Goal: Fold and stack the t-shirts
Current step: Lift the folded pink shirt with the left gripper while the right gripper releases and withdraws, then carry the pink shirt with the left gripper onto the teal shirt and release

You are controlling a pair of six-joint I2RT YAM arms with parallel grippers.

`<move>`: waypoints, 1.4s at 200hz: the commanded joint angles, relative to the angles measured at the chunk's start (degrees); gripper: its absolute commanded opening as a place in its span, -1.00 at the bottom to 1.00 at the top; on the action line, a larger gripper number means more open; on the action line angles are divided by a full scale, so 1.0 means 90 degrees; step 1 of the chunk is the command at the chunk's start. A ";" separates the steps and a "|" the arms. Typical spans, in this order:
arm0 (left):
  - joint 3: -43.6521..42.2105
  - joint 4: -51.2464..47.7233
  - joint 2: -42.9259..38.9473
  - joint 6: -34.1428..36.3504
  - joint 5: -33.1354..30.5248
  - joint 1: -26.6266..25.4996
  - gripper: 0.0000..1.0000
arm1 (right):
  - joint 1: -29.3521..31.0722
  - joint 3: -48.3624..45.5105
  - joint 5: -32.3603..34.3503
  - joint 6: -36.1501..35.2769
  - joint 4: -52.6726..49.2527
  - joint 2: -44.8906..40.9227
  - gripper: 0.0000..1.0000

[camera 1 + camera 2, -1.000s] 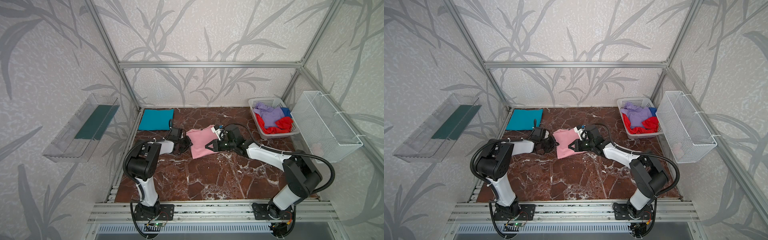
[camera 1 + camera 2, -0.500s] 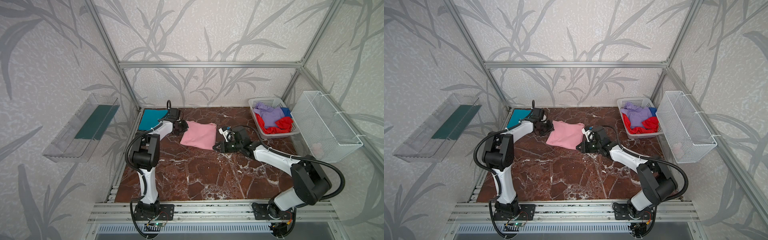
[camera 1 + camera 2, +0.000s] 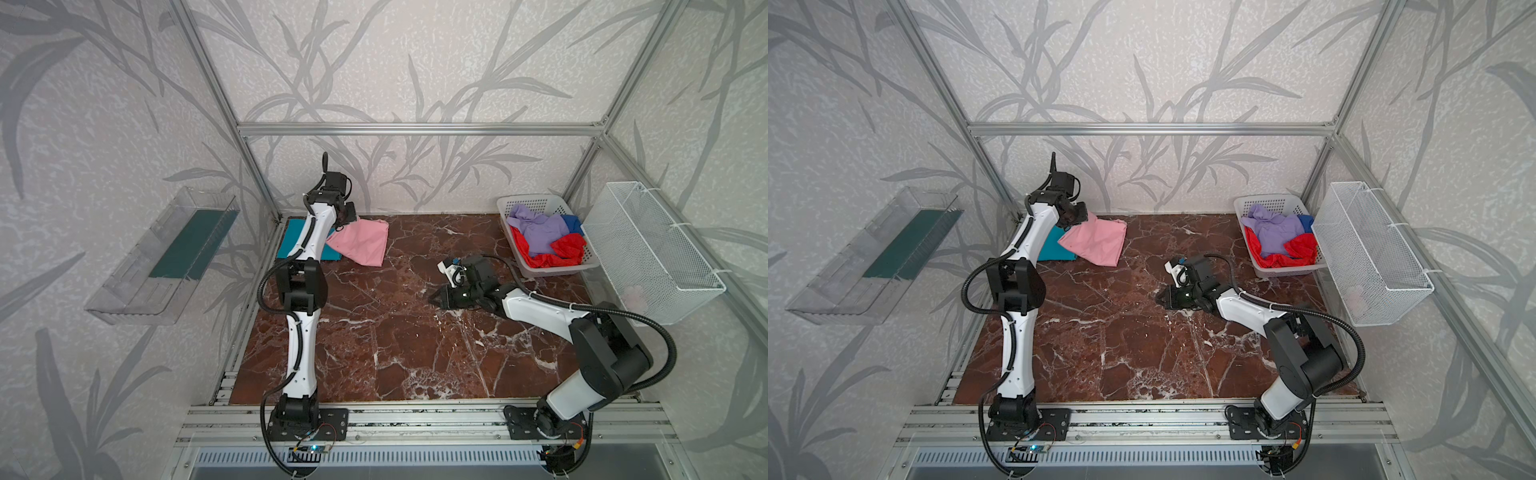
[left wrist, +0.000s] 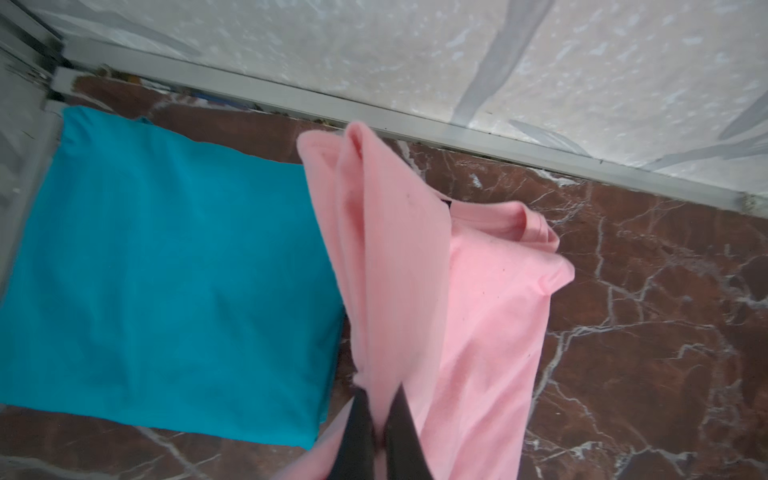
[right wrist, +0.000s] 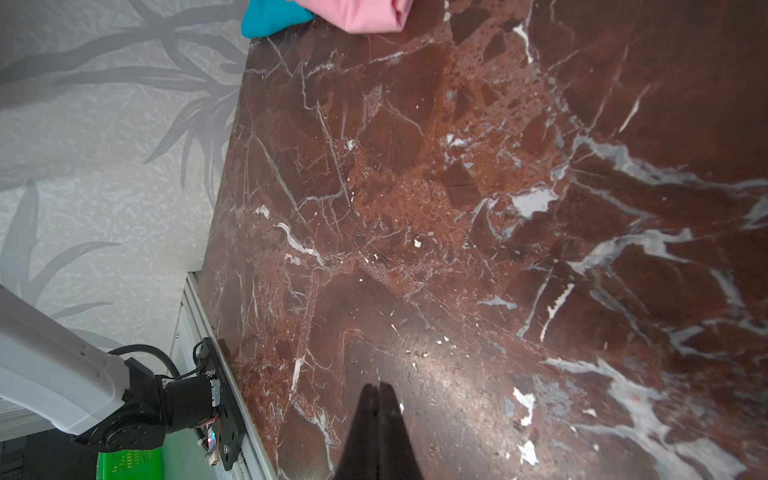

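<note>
Limp pink t-shirt, now farther left

Left gripper raised, jaws seemingly clamped; right gripper low, jaws together.

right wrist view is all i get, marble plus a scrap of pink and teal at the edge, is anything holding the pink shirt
observer: yes, the left hand is shut on one edge of the pink t-shirt and holds that side up.
operator: is it stacked on the teal one
observer: not squarely. The held side hangs over one edge of the folded teal t-shirt, and most of the teal shows uncovered.
operator: any shirts left to fold
observer: the white basket at the far right holds a lavender shirt, a red shirt and a blue shirt, all bunched up.
</note>
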 commanded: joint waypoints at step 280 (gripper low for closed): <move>0.0816 -0.0119 -0.0707 0.0795 0.0011 0.1295 -1.00 | -0.0030 0.0226 -0.0448 0.0835 0.1230 0.1567 -0.97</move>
